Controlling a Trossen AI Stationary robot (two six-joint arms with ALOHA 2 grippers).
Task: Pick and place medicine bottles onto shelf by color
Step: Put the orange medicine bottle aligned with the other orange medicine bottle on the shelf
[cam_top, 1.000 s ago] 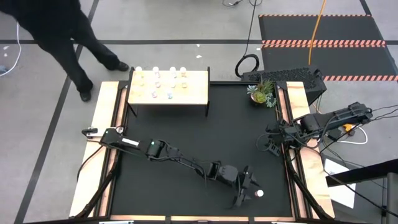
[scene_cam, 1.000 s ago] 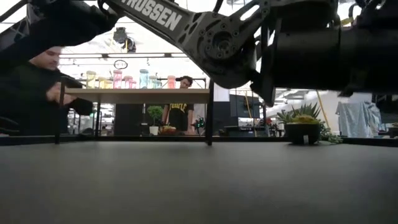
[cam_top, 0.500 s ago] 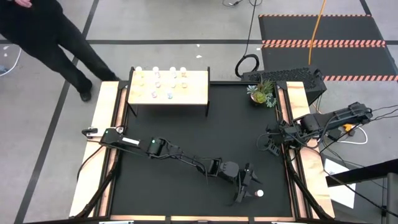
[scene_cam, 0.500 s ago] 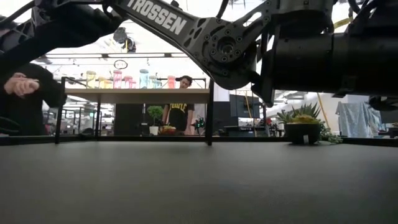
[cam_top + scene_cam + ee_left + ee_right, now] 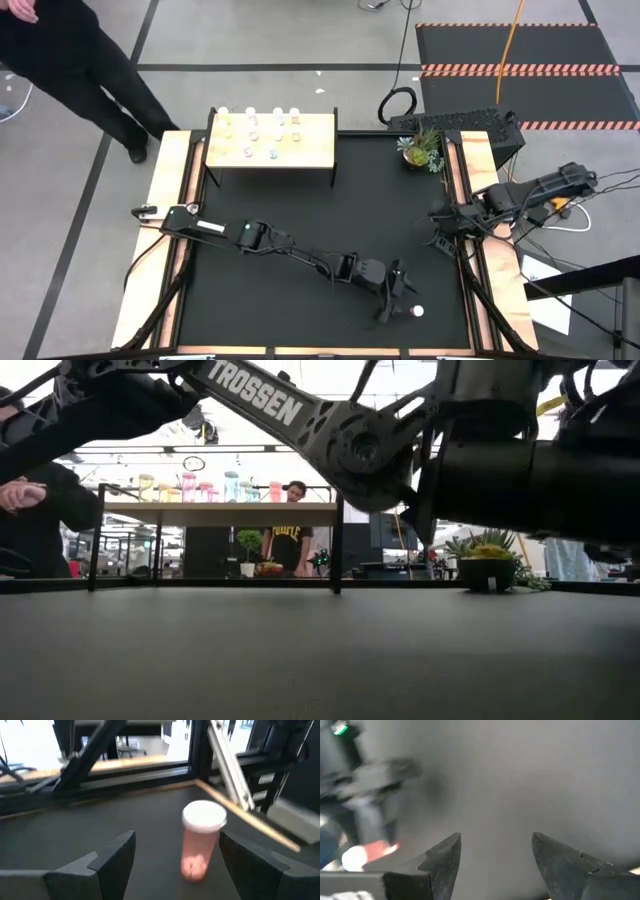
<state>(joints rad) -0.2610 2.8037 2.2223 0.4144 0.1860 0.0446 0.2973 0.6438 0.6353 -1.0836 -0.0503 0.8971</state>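
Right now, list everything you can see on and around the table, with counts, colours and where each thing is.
Shelf: one, light wood with black legs, far left part of the table.
Bottles on the shelf: about ten, white caps with pink, yellowish and pale bodies, in rows on the board.
Loose bottle: one, pink with white cap, upright on the black mat near the front right corner.
Potted plant: one, green, far right corner.
Person: one, in dark clothes, standing beyond the table's far left.
Left gripper: open, fingers either side of the loose bottle, not touching it.
Right gripper: open, waiting by the right edge.
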